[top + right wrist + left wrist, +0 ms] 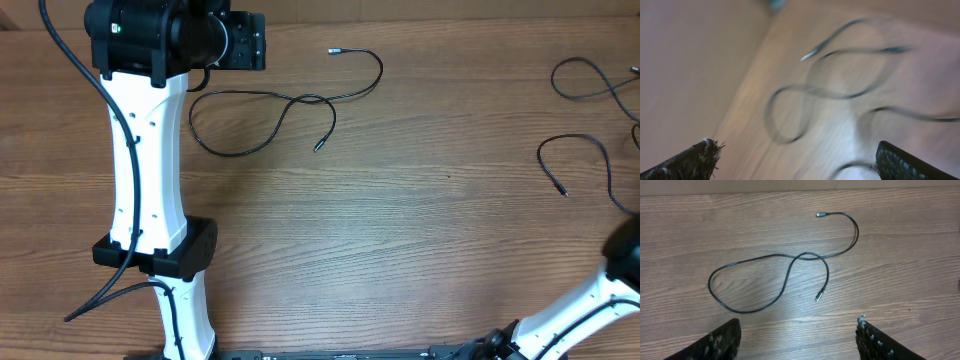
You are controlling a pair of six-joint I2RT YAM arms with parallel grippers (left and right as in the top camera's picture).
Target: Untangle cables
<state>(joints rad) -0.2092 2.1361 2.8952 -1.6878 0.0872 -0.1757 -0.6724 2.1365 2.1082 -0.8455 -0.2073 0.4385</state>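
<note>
One thin black cable point(310, 99) lies loose on the wooden table, with one loop that crosses itself and both plug ends free. In the left wrist view the cable point(799, 257) lies ahead of my left gripper point(797, 332), which is open, empty and above the table. Two more black cables point(580, 60) point(578, 137) lie apart at the far right. The right wrist view is blurred. It shows curled black strands point(850, 95) ahead of my right gripper point(797, 155), which is open and empty.
The left arm point(150, 150) stretches from the front edge to the back left, its wrist point(235, 40) just left of the cable. The right arm point(625, 260) enters at the bottom right corner. The table's far edge runs along the top.
</note>
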